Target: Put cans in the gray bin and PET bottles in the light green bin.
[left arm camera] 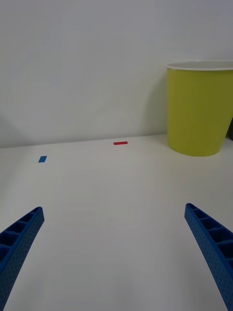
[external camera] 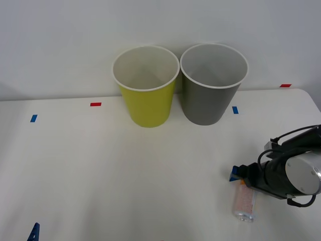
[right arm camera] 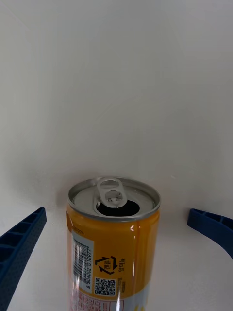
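A slim can (external camera: 245, 203) lies on its side on the white table at the near right, its orange band toward my right gripper (external camera: 239, 179). In the right wrist view the can (right arm camera: 114, 243) sits between the open blue fingers (right arm camera: 22, 238), silver opened end facing away, with neither finger touching it. The light green bin (external camera: 147, 103) and the gray bin (external camera: 206, 100) stand upright side by side at the back, against the wall. My left gripper (left arm camera: 114, 214) hovers open over bare table at the near left, and the light green bin (left arm camera: 199, 112) is ahead of it. PET bottles are out of view.
Small tape marks lie on the table (external camera: 125, 175): red (external camera: 95, 104) and blue (external camera: 33, 118) at the left, blue (external camera: 234, 109) and red (external camera: 285, 85) at the right. The table's right edge runs close to my right arm (external camera: 293, 175).
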